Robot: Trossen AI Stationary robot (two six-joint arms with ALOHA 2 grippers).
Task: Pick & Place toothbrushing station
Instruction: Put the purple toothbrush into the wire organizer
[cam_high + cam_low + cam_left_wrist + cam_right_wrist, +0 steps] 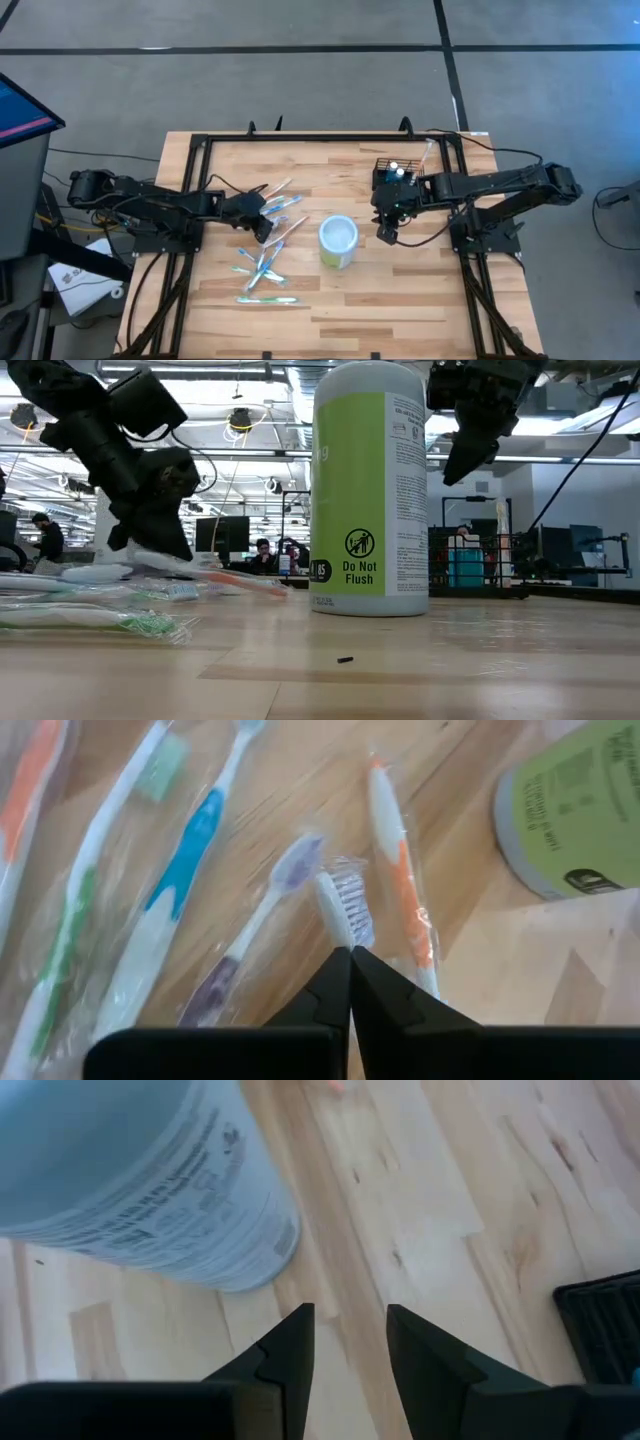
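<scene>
The small black wire-mesh basket (393, 176) stands on the table's far right part with small items in it. Its corner shows in the right wrist view (605, 1330). A white-and-pale-green round cup (338, 241) stands upright at mid table. Several wrapped toothbrushes (265, 270) lie left of the cup. My left gripper (263, 228) is low among the toothbrushes and shut on a white toothbrush with purple bristles (338, 905). My right gripper (388, 233) is open and empty, raised above the table (468, 455) between the cup and the basket. My left gripper pinches the white toothbrush just behind its bristle head (345, 942) between its two fingertips, through the clear wrapper. The fingers slant down from the table's left side and lie along the brush. The head sticks out past the tips. I cannot tell whether it is lifted.
An orange-and-white toothbrush (400, 890) lies right beside the held one, and blue, green and purple ones (185, 860) lie to the other side. The cup (575, 810) stands close ahead of my left gripper. Bare wood lies toward the near edge (400, 310).
</scene>
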